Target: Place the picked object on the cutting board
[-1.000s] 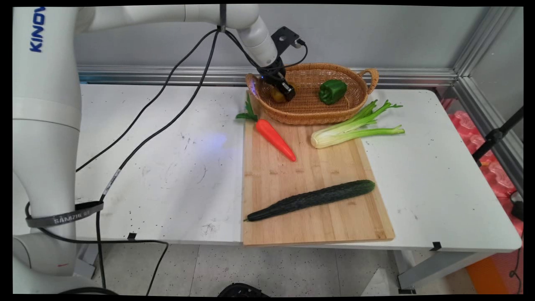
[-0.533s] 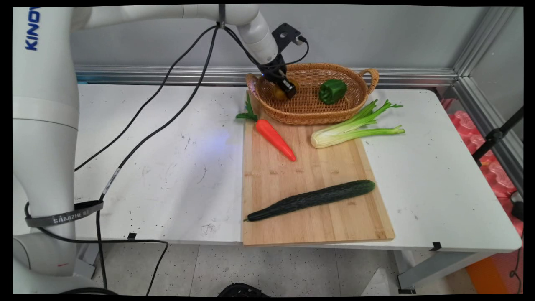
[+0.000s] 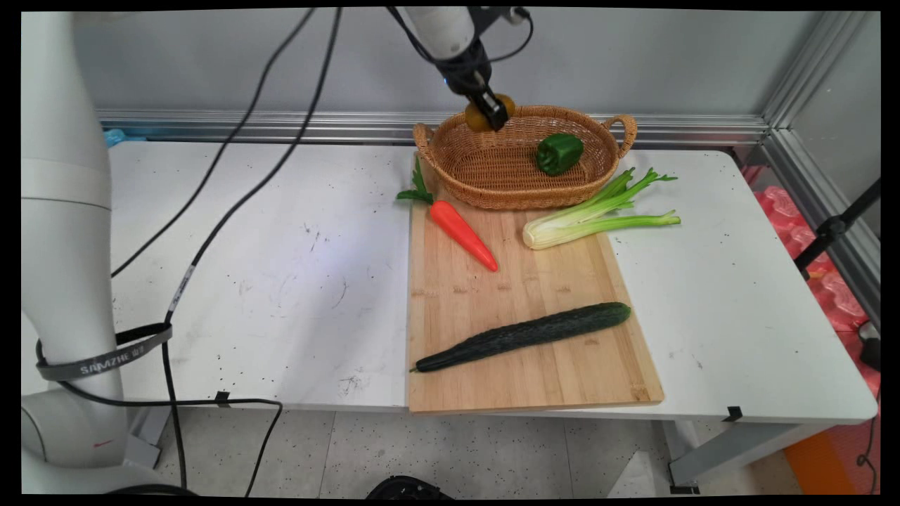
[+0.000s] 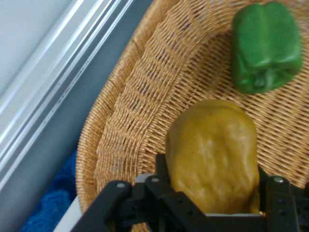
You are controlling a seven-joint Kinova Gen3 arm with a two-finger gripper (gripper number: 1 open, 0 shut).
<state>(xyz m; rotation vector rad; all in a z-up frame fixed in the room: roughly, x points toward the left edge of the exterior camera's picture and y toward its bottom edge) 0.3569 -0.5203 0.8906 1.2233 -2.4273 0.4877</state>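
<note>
My gripper [image 3: 490, 112] is shut on a yellow-brown potato [image 3: 479, 117] and holds it in the air above the far left rim of the wicker basket [image 3: 450, 176]. In the hand view the potato [image 4: 212, 154] sits between the black fingers [image 4: 161, 174], with the basket's woven wall [image 4: 125, 125] below it. A green bell pepper [image 3: 559, 153] lies inside the basket to the right, seen in the hand view as the green bell pepper [image 4: 265, 46] at the upper right.
A wooden cutting board [image 3: 520, 337] lies in front of the basket with an orange carrot [image 3: 460, 230], a celery stalk [image 3: 598, 214] and a dark cucumber [image 3: 524, 335] on it. Black cables [image 3: 232, 204] hang over the table's left half. A metal rail [image 3: 281, 126] runs along the wall.
The gripper has risen out of the basket with the potato in it, from the basket's floor to above its far rim. Nothing else on the table has moved.
</note>
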